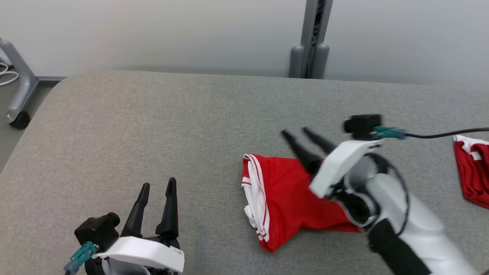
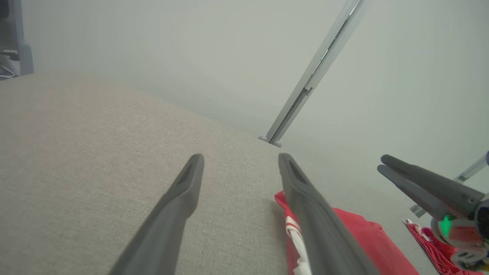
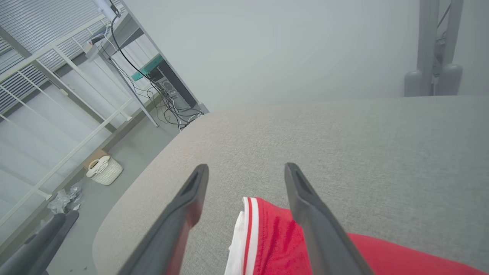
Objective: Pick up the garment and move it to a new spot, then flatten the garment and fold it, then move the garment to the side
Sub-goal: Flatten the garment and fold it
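The garment (image 1: 286, 194) is a red sports piece of smooth knit fabric. It lies folded into a compact, roughly rectangular bundle on the grey cloth-covered table (image 1: 153, 126), right of the middle and towards the near edge. Its left edge shows stacked layers of white trim crossed by thin red stripes, and the lower left corner runs out into a soft red point. The top surface is mostly flat, with a few shallow creases. The right end is hidden behind the right arm. The right gripper (image 1: 295, 131) hangs over the garment's far edge, near its middle, with its two dark fingers parted and nothing between them; in the right wrist view the striped edge lies between and below the fingers. The left gripper (image 1: 158, 183) is at the lower left, well apart from the garment, its jaws apart and empty. A second red cloth (image 1: 473, 172) with white trim lies at the table's right edge.
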Controlling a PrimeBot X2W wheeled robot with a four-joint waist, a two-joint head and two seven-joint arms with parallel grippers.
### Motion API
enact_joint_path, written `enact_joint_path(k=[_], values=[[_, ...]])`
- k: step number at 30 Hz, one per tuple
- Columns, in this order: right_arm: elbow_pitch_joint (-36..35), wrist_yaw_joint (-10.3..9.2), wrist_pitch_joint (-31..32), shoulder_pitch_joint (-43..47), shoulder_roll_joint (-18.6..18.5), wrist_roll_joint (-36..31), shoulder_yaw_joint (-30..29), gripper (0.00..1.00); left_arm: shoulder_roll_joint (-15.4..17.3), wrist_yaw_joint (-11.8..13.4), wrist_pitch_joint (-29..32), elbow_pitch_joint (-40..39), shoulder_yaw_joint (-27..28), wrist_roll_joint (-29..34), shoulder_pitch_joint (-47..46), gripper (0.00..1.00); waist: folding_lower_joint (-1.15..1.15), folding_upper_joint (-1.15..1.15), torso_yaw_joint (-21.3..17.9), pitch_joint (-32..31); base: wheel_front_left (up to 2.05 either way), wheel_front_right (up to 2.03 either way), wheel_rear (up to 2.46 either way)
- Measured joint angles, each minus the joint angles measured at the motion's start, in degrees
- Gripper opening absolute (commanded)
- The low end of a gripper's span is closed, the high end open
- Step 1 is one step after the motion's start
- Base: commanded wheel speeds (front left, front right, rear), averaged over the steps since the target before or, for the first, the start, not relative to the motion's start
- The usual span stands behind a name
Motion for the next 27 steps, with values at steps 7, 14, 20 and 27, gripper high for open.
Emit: enact_joint_path(k=[7,14,20,27], values=[[-1.9,0.00,-2.9,3.2,-8.6,-3.1,-8.3,1.00,-0.1,0.2,0.6,-0.1,-1.9,0.7,1.0,1.00,0.00,0.00,-2.3,-1.3,0.00,0.00,0.00],[-6.6,0.00,-3.9,12.8,-12.9,-4.5,-17.5,1.00,-0.3,0.4,1.5,-0.1,-3.8,1.5,1.6,1.00,0.00,0.00,-4.1,-2.2,0.00,0.00,0.00],[-12.6,0.00,-4.3,21.8,-12.9,-8.2,-25.5,1.00,0.2,0.8,1.7,-0.1,-4.4,2.3,1.7,1.00,0.00,0.00,-5.1,-2.5,0.00,0.00,0.00],[-18.4,0.00,-1.1,29.6,-8.1,-12.7,-30.4,1.00,1.0,1.2,1.9,-0.1,-4.5,2.9,1.7,1.00,0.00,0.00,-5.5,-2.8,0.00,0.00,0.00]])
